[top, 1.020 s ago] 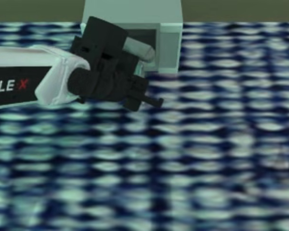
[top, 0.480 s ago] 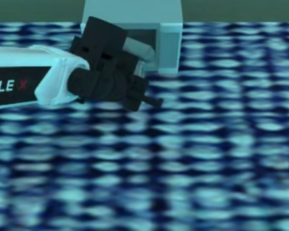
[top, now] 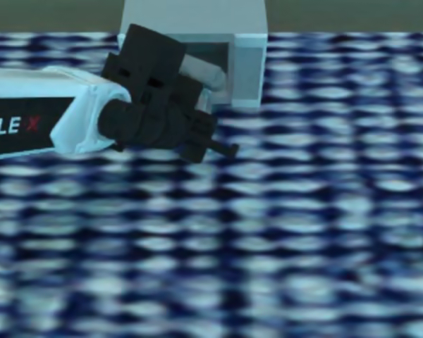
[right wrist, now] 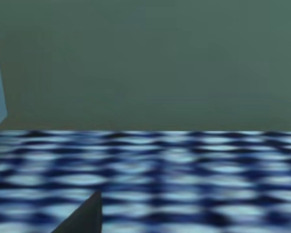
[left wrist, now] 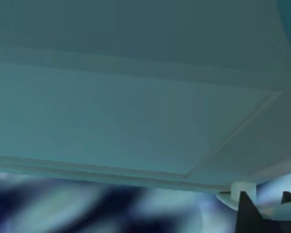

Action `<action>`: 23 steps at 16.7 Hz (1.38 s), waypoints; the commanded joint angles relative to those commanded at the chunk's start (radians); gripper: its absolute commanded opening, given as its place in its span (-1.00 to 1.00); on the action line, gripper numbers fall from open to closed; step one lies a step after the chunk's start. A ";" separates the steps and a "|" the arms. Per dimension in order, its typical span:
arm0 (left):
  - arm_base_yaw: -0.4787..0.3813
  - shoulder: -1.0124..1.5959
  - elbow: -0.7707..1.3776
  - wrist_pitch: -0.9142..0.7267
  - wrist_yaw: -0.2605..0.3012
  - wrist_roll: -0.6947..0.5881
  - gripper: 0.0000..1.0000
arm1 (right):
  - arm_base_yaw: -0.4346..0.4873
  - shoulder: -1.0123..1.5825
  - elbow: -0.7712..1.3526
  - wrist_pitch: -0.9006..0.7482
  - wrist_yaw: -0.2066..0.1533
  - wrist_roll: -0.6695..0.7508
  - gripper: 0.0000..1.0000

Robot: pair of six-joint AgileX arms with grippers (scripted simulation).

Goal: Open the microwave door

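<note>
One arm did the work at this moment: your left arm reached in from the table's left side, its black wrist and left pincer (top: pixel 210 105) pressed close against the front of the microwave (top: pixel 194 17). You could see the microwave at the far edge of the table (top: pixel 324 232), left of centre, its plain light-grey top facing the overhead camera and its narrow control panel (top: pixel 247 70) on the front's right side. The microwave door (top: pixel 206 53) showed only as a strip of dark window beside that panel; most of it was hidden behind the arm, and whether it stood ajar could not be told. The left wrist view was filled by a pale panel with a framed inset (left wrist: pixel 136 121), taken at very close range, with blue-and-white patterned table below it. Two dark fingertips (left wrist: pixel 246 213) showed at that view's edge; whether the left pincer was spread or pinching anything could not be told. Your right pincer was seen only as a dark fingertip; its wrist camera showed table and a green wall (right wrist: pixel 160 63).
</note>
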State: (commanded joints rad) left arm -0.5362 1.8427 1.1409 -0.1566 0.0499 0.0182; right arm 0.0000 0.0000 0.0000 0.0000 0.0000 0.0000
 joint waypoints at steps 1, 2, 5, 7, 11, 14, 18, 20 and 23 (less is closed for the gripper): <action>-0.008 0.001 0.001 -0.001 0.008 -0.006 -1.00 | 0.000 0.000 0.000 0.000 0.000 0.000 1.00; -0.006 0.001 -0.001 -0.001 0.010 -0.002 -1.00 | 0.000 0.000 0.000 0.000 0.000 0.000 1.00; 0.011 -0.015 -0.015 0.002 0.032 0.030 -1.00 | 0.000 0.000 0.000 0.000 0.000 0.000 1.00; 0.022 -0.023 -0.027 0.002 0.049 0.056 -1.00 | 0.000 0.000 0.000 0.000 0.000 0.000 1.00; 0.024 -0.024 -0.031 0.001 0.052 0.061 -1.00 | 0.000 0.000 0.000 0.000 0.000 0.000 1.00; 0.024 -0.024 -0.031 0.001 0.052 0.061 -1.00 | 0.000 0.000 0.000 0.000 0.000 0.000 1.00; 0.024 -0.024 -0.031 0.001 0.052 0.061 -1.00 | 0.000 0.000 0.000 0.000 0.000 0.000 1.00; 0.024 -0.024 -0.031 0.001 0.052 0.061 -1.00 | 0.000 0.000 0.000 0.000 0.000 0.000 1.00; 0.024 -0.024 -0.031 0.001 0.052 0.061 -1.00 | 0.000 0.000 0.000 0.000 0.000 0.000 1.00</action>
State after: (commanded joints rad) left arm -0.5118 1.8185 1.1102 -0.1552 0.1018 0.0789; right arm 0.0000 0.0000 0.0000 0.0000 0.0000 0.0000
